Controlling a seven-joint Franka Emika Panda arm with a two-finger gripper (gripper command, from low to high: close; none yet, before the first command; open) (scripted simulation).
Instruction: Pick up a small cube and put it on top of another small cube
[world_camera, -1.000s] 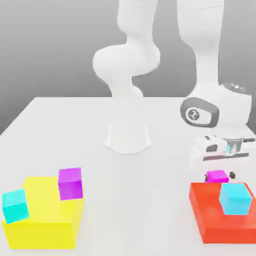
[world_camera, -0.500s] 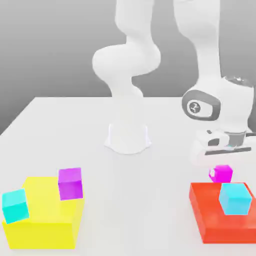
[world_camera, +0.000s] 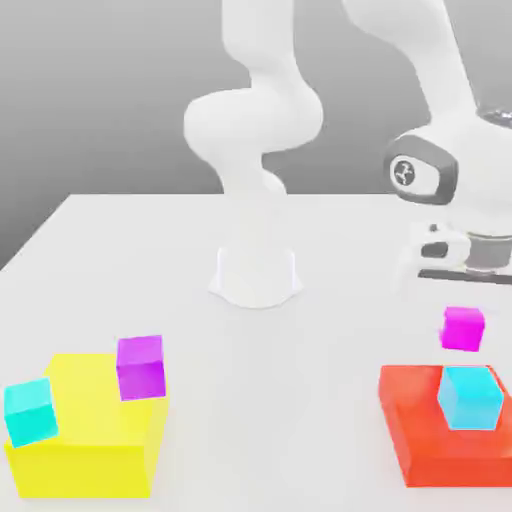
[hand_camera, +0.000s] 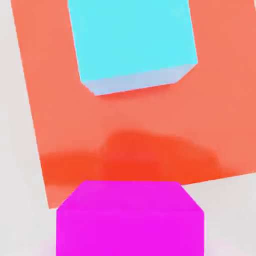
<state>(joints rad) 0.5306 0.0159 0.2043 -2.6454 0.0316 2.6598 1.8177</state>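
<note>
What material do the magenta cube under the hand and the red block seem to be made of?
Magenta cube: probably matte plastic or foam; its faces are flat and uniform, without texture or highlights. Red block: similar plain solid, slightly smoother; the hand view shows a soft darker patch on top. Simulator renders leave both uncertain.

1. Soft, even light is falling from above across the white table (world_camera: 150, 270); no glare is showing.
2. The backdrop is darkening from pale grey at the top to darker grey near the table's far edge.
3. In the hand view, a blurred darker shadow is lying on the red block (hand_camera: 125, 130) near the magenta cube (hand_camera: 130, 220).
4. The arm's edges are looking slightly soft.
</note>
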